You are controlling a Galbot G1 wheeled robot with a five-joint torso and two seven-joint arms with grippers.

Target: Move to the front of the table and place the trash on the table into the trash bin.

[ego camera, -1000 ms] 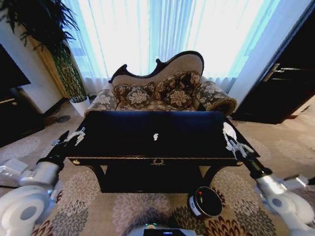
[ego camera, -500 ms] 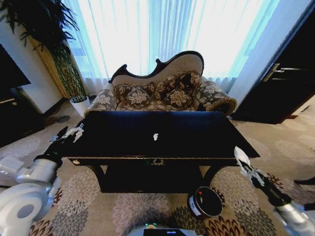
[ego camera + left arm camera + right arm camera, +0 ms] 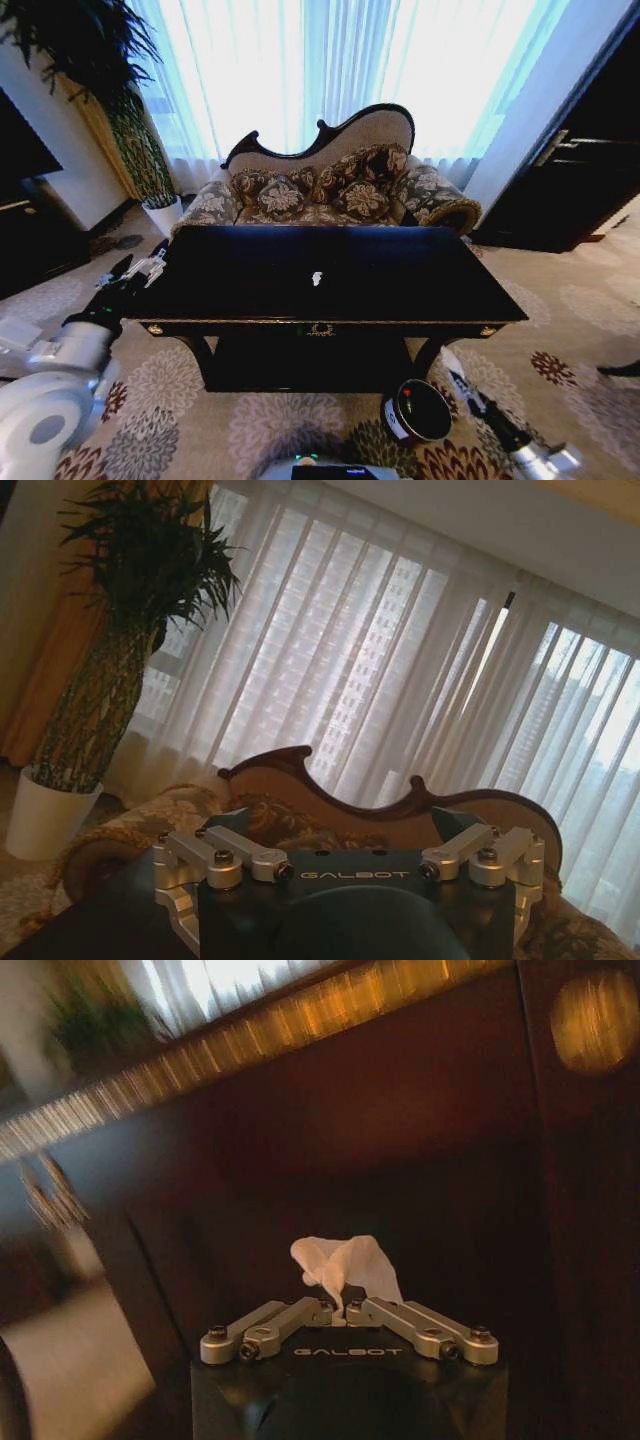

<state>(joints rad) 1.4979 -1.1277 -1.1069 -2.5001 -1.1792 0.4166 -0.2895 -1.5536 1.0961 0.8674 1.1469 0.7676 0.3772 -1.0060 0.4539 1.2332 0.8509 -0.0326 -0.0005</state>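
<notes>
The black surface [image 3: 400, 280] is seen carrying a small white scrap [image 3: 317, 278] mid-top. The trash bin [image 3: 416, 411] is set on the carpet in front. Just beside it, a crumpled white tissue [image 3: 345, 1264] is pinched in the right end effector [image 3: 344, 1308]. The left end effector [image 3: 140, 272] is held off the surface's left edge; it is open.

left pincer [image 3: 350, 880] fingertips in view, table [image 3: 300, 1020] edge blurred
</notes>
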